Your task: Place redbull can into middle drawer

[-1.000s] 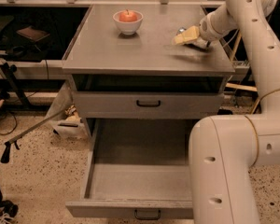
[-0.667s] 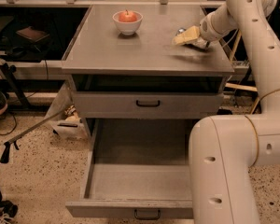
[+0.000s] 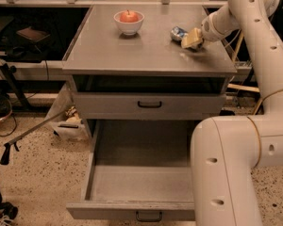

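Note:
The redbull can (image 3: 178,33), silver and blue, lies on its side on the grey cabinet top (image 3: 132,51) at the back right. My gripper (image 3: 191,38) is right beside it on its right, low over the top and touching or nearly touching the can. The middle drawer (image 3: 132,187) is pulled wide open below, its grey box empty, its dark handle (image 3: 149,216) at the front edge. My arm's large white link (image 3: 226,173) covers the drawer's right side.
A white bowl with a red apple (image 3: 129,20) stands at the back middle of the top. The upper drawer front (image 3: 149,105) is closed. A grabber stick (image 3: 33,131) and clutter lie on the floor to the left.
The gripper has shifted slightly at the can, and more of the can now shows to its left. The drawer and bowl have not moved.

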Tool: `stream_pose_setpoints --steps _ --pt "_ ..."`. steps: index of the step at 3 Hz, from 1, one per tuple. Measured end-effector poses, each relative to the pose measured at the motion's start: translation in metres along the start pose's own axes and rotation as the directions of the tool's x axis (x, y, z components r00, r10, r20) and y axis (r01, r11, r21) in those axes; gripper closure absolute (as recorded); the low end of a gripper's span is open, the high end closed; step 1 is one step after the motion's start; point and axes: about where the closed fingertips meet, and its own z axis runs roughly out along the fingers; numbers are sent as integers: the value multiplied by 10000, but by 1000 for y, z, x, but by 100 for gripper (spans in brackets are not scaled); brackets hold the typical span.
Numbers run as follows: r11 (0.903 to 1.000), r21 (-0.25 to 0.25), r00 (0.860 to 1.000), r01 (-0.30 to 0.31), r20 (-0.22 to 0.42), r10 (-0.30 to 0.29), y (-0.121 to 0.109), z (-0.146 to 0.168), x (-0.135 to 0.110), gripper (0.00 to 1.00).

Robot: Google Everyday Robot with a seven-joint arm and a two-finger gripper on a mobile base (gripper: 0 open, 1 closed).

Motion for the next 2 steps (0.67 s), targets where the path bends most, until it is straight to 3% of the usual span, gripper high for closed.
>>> stream_pose_setpoints --steps 2 --pt "10000 -1 10000 0 -1 0 0 0 0 88"
